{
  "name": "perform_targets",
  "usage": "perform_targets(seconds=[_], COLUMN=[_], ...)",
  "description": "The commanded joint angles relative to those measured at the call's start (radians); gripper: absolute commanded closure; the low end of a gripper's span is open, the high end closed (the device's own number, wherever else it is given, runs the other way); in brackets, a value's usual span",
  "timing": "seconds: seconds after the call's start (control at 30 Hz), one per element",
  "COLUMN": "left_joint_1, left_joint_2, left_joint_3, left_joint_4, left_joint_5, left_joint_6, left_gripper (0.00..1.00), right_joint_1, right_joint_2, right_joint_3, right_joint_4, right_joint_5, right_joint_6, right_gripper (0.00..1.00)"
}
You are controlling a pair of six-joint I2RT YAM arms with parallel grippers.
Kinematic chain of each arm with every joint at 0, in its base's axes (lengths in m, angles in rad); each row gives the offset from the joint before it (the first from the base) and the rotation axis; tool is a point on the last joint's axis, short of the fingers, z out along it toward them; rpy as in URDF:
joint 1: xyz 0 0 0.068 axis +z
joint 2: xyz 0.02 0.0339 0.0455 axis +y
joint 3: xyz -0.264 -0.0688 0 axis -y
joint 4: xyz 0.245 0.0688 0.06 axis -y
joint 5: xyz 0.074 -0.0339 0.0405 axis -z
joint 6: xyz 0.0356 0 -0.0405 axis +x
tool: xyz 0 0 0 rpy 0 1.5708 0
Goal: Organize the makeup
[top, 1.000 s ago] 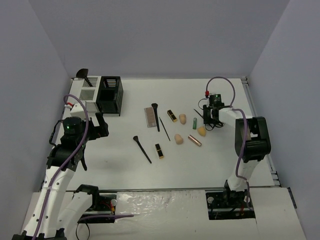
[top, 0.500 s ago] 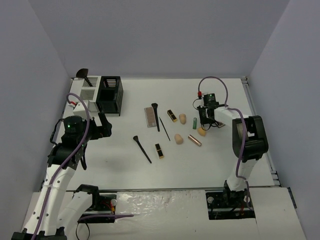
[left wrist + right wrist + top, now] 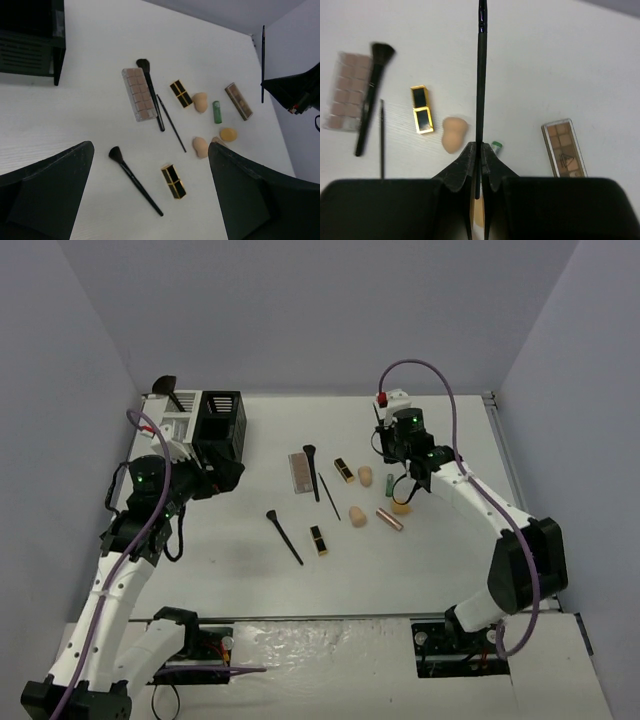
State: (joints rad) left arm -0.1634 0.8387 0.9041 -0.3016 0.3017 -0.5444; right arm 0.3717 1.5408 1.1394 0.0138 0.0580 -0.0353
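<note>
- The right hand [image 3: 479,154] was low beside the peach sponge [image 3: 402,505] a second ago, with its elbow folded. Now the arm is stretched out, and the hand has moved toward 11 o'clock to hang above the green tube [image 3: 388,483].
- Its fingers were partly apart then. Now they are pressed together on the end of a thin black brush [image 3: 480,85], which sticks straight out past the fingertips, clear of the surface [image 3: 420,570].
- The left hand [image 3: 218,480] has swung toward 1 o'clock and now sits just at the front corner of the black bin [image 3: 222,425]. Its fingers are spread wide, as before, with nothing between them.
- The rest of the makeup lies where it did, scattered mid-surface:
  - The pink palette [image 3: 138,94] has a powder brush [image 3: 151,95] along its 3 o'clock edge.
  - A thin liner [image 3: 171,123] lies just beyond that brush.
  - One black-and-gold lipstick [image 3: 180,93] is at 3 o'clock of the palette, and a second lipstick [image 3: 173,181] is toward 6 o'clock.
  - A long-handled brush [image 3: 135,180] lies at 9 o'clock of the second lipstick.
  - Two more peach sponges [image 3: 200,101] [image 3: 200,146] sit at 9 and 7 o'clock of the green tube.
  - The rose-gold tube [image 3: 390,520] is at 7 o'clock of the first sponge.
- A brown palette [image 3: 563,147] lies under the right arm at 3 o'clock of the green tube.
- One of its pans carries a small triangular mark, too small to read. No other lettering on any item is legible.
- A dark brush [image 3: 165,390] stands in the white bin [image 3: 178,428], which touches the black bin's 9 o'clock side.
</note>
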Motion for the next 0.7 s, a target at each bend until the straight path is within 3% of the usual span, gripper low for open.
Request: perform_targets(seconds=[0.0, 0.27, 0.67], left_joint_1=[-0.086, -0.318, -0.451], left_joint_2=[0.059, 0.215, 0.381], left_joint_3=[0.091, 0.172, 0.323], left_joint_4=[0.24, 0.422, 0.374], left_joint_5=[0.025, -0.095, -0.283], left_joint_6=[-0.133, -0.111, 0.001], left_gripper=[0.03, 0.03, 0.21], right_joint_1=[0.059, 0.232, 0.377], right_joint_2=[-0.177, -0.312, -0.273], right_joint_3=[-0.066, -0.233, -0.26], right_joint_4=[0.179, 0.512, 0.672], right_joint_5=[-0.108, -0.313, -0.342], right_joint_6=[0.043, 0.239, 0.326], right_gripper=[1.0, 1.0, 1.0])
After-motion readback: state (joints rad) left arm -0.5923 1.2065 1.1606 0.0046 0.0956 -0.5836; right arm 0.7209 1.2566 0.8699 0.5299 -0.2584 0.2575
